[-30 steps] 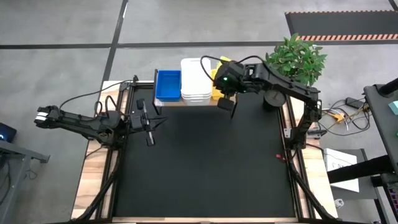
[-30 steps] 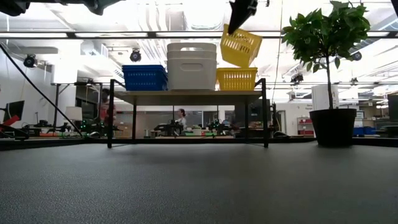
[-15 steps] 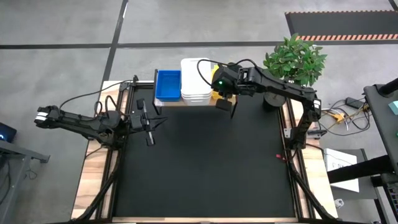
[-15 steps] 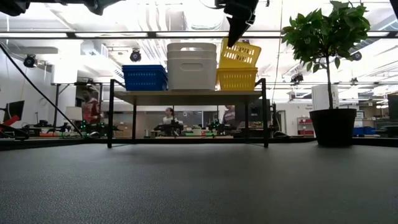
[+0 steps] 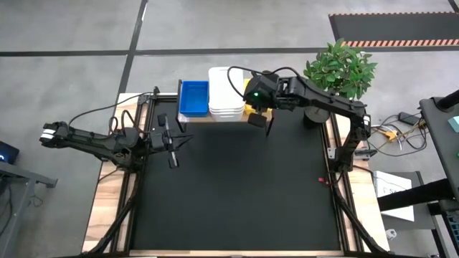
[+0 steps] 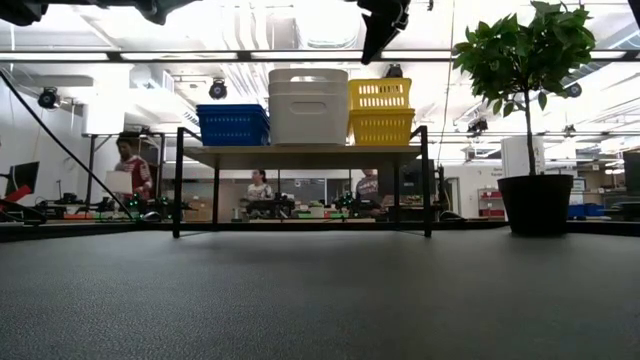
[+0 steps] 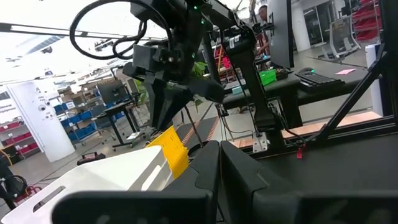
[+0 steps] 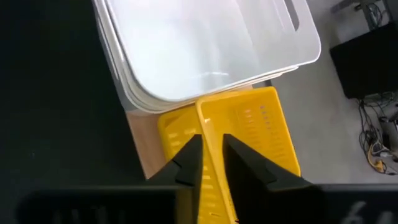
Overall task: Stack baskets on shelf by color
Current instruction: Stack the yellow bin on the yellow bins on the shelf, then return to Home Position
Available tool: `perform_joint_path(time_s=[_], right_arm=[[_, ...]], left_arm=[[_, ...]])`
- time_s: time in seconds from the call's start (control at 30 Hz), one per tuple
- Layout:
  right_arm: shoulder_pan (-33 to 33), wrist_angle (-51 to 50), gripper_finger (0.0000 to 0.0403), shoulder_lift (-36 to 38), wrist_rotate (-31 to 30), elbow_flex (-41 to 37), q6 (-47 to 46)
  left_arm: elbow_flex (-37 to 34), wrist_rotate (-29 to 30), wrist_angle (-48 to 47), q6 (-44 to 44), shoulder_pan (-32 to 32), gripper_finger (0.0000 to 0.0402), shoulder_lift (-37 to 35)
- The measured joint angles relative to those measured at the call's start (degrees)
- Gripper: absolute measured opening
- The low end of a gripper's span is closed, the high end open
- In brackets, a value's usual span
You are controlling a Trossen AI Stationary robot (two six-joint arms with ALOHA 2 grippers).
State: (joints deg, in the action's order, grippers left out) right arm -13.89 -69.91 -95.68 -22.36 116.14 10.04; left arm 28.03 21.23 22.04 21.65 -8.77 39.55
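The right tool (image 8: pixel 208 163) stood over the yellow stack (image 6: pixel 380 110) at the plant end of the shelf (image 6: pixel 300 152), its fingers narrowly parted astride the near wall of the top yellow basket (image 8: pixel 242 143). The wall ran between them; whether the pads still pinched it or had just let go, the wrist view left unclear, so I could not tell. From desk level the top basket sat roughly level on the one below, beside the white stack (image 6: pixel 308 105), with the blue baskets (image 6: pixel 232 124) at the shelf's far end from the plant (image 6: pixel 530 60).

The risk lay in the withdrawal. If a finger snagged the perforated wall while rising, it would lift or tip the basket out of its nest, perhaps off the shelf edge. A sideways pull could shove the stack against the white one.

The left tool (image 5: pixel 171 143) waited shut over the desk on the blue side of the shelf.
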Motion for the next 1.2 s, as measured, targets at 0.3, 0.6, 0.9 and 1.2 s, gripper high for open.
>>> perform_joint_path(time_s=[0.3, 0.6, 0.9, 1.2], right_arm=[[-0.4, 3.6, 0.0009, -0.1, -0.2, -6.6, -1.9], [1.0, 1.8, 0.0008, 0.2, 0.4, -6.6, -4.5], [12.9, 16.1, 0.0008, 9.6, 7.8, -24.4, -5.3], [28.0, 69.9, 0.0008, 22.8, 7.4, -64.4, 7.3]], left_arm=[[0.0, 0.0, 0.0, 0.0, 0.0, 0.0000, 0.0], [0.0, 0.0, -0.2, -0.2, 0.0, 0.0000, 0.0], [1.0, -6.7, -22.0, -0.2, -1.1, 0.0000, -10.0], [-3.4, -19.3, -36.3, -5.9, -1.1, 0.0000, -20.5]])
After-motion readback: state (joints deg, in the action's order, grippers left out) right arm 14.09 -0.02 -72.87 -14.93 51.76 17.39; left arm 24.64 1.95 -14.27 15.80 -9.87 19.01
